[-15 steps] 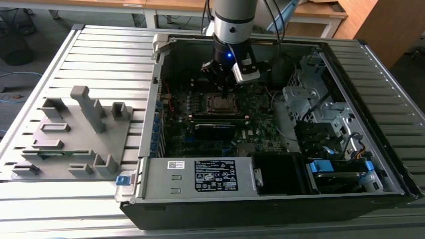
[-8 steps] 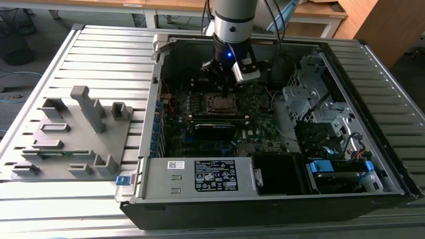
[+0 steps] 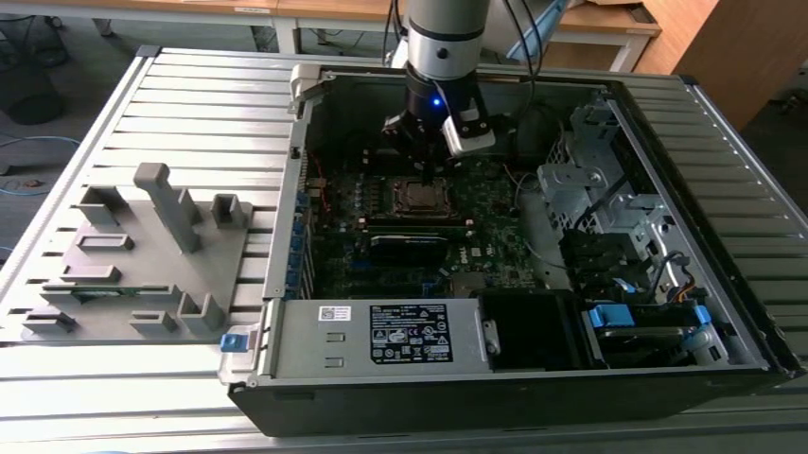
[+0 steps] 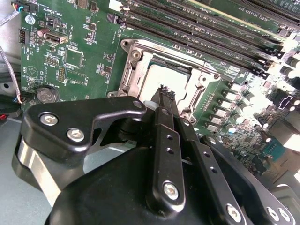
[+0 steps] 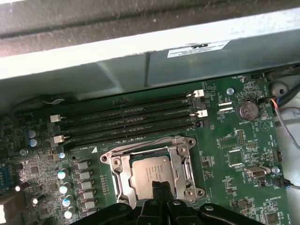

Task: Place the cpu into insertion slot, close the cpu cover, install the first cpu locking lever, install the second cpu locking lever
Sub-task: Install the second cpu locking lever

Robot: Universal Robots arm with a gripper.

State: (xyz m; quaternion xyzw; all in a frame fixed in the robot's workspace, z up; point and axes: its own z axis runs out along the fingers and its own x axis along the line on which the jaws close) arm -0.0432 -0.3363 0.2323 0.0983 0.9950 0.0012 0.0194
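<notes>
chip already seated in the socket of the green board inside the open computer case; frame plate lies down around it. claw, fingers pinched together and empty, hovers just above the chip. lever positions unclear.

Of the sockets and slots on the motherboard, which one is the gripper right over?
The gripper is over the square insertion slot, silver-rimmed with the cpu seated in it. The long narrow black memory slots lie beside it, further from the fingertips.

Lab: slatted workbench, desks.
</notes>
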